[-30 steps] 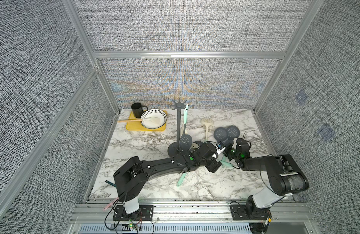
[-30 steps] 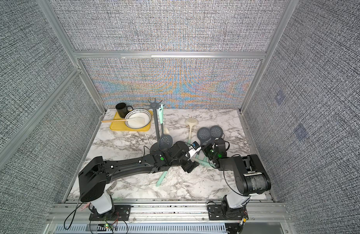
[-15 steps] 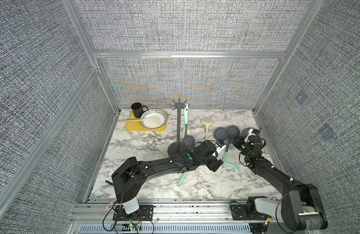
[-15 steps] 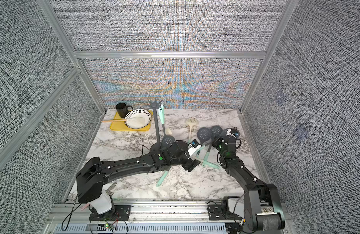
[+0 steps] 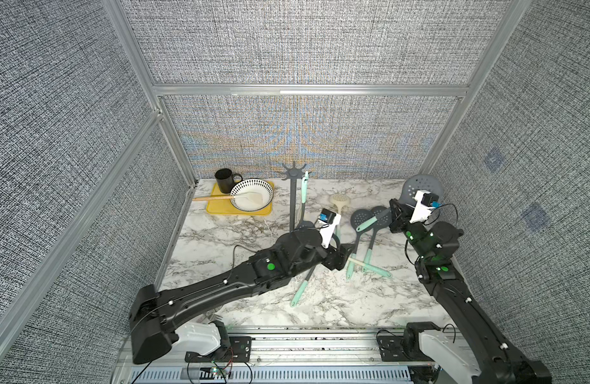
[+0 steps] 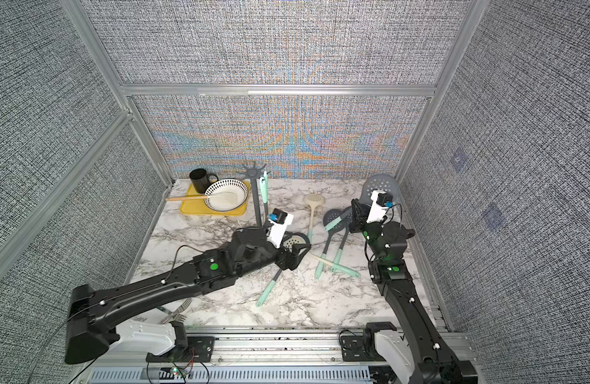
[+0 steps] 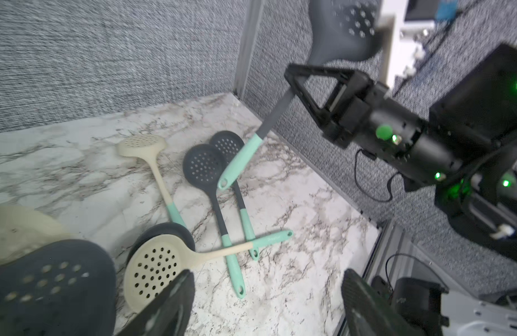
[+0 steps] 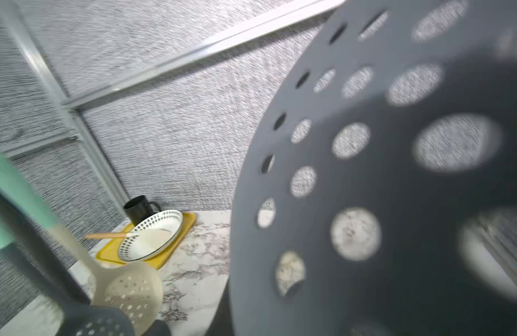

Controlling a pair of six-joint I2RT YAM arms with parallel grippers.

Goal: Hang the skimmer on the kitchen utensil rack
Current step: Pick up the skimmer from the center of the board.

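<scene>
My right gripper [image 5: 396,215] is shut on the dark neck of a skimmer [image 5: 419,187] and holds it in the air near the back right corner. Its grey perforated head [image 6: 381,185] points up and its mint handle [image 7: 239,163] slants down over the table. That head fills the right half of the right wrist view [image 8: 382,189]. The kitchen utensil rack [image 5: 292,202] stands at the back centre, with another mint-handled skimmer [image 5: 304,191] hanging from its crown [image 6: 253,172]. My left gripper [image 7: 266,308] is open and empty, high over the table's middle [image 5: 348,254].
Several skimmers lie right of centre: a cream one [image 5: 340,201], two dark ones [image 5: 361,217], and a cream one with a mint handle [image 7: 155,261]. A yellow tray [image 5: 213,207] holds a bowl [image 5: 252,199], beside a black mug [image 5: 224,179]. A fork [image 6: 177,311] lies at the front.
My right arm has swung from beside the left gripper to the back right and risen, lifting the skimmer off the table. The left arm has risen too.
</scene>
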